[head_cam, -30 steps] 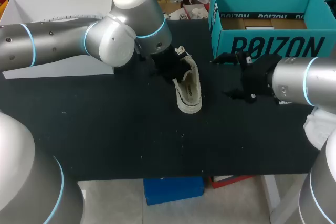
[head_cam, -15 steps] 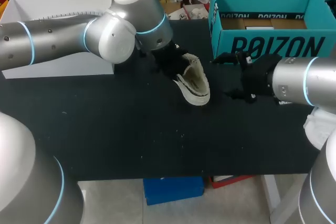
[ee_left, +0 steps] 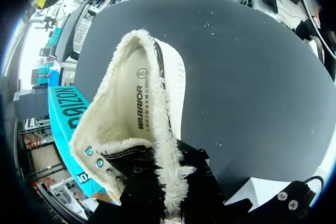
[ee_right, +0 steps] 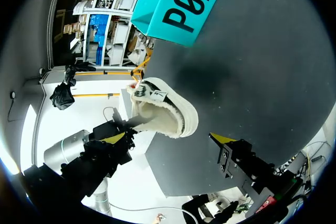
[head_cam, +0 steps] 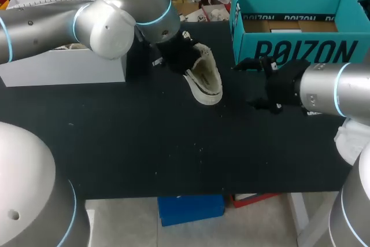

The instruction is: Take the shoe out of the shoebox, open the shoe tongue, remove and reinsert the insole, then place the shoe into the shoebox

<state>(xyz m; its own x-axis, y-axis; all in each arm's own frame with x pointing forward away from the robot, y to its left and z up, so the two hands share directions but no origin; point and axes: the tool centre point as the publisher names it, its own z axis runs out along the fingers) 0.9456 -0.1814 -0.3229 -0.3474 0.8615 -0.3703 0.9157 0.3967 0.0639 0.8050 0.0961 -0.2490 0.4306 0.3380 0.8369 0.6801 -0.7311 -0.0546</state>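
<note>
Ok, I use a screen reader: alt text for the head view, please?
The left gripper grips a cream fleece-lined shoe at the middle of the black table; the right gripper sits open beside the teal shoebox.

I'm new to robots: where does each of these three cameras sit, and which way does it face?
Head view: fixed above and behind the robot, looking down on the table; left arm and right arm come in from the sides.
Left wrist view: on the left wrist, looking along the left gripper, shut on the shoe.
Right wrist view: on the right wrist, looking past the open right gripper toward the shoe.
Shared: all three show the shoe and the teal shoebox.
</note>
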